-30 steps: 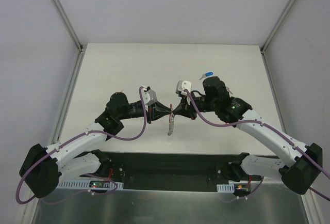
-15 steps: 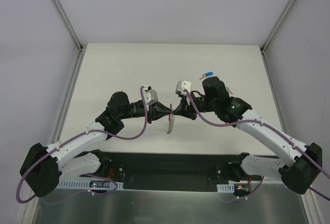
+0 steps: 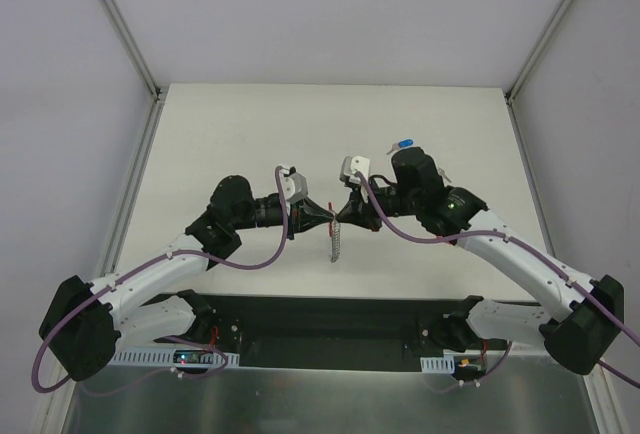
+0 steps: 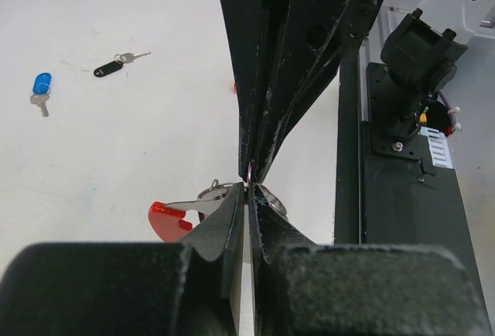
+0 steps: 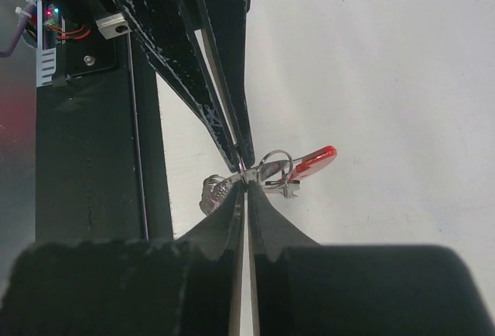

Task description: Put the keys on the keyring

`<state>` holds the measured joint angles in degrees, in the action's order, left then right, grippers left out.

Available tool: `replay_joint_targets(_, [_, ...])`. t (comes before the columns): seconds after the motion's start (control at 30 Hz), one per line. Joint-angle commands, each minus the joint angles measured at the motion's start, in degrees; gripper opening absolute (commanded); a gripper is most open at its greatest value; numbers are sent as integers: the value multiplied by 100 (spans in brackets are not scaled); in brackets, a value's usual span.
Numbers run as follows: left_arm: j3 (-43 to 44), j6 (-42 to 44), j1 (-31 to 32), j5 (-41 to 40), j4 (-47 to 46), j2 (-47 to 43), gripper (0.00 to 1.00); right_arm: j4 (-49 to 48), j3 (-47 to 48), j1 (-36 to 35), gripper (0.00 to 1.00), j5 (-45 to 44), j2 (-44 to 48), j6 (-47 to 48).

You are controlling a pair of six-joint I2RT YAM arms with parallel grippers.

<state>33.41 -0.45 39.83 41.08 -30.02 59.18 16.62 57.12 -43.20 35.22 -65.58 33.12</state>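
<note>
The keyring hangs in the air between both arms. Its silver chain (image 3: 335,244) dangles down, and its coil (image 5: 216,193) and red plastic piece (image 5: 313,162) show beside the fingertips. A small split ring (image 5: 275,162) with a tiny key bit sits by the red piece (image 4: 165,217). My left gripper (image 4: 249,190) and right gripper (image 5: 246,183) meet tip to tip, each shut on the keyring's metal. A blue-headed key (image 4: 40,88) and a black-tagged key (image 4: 110,66) lie loose on the table.
The blue key (image 3: 404,144) lies behind the right wrist, toward the table's far right. A black base plate (image 3: 330,319) runs along the near edge under both arms. White walls enclose the table (image 3: 220,134) on three sides.
My left gripper has closed fully on the keyring and stayed nearly in place. The right gripper has stayed shut and in place.
</note>
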Motion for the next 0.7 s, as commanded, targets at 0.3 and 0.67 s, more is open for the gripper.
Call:
replay_joint_targets(0.3, [834,317,51,-1531,2218,-793,0,-124,212,311,70,-498,388,-701])
replay_joint_targets(0.67, [1229,554,-204,-2140,4345,-1549,0,51,-456,1340,96,-2104,1003,-2159])
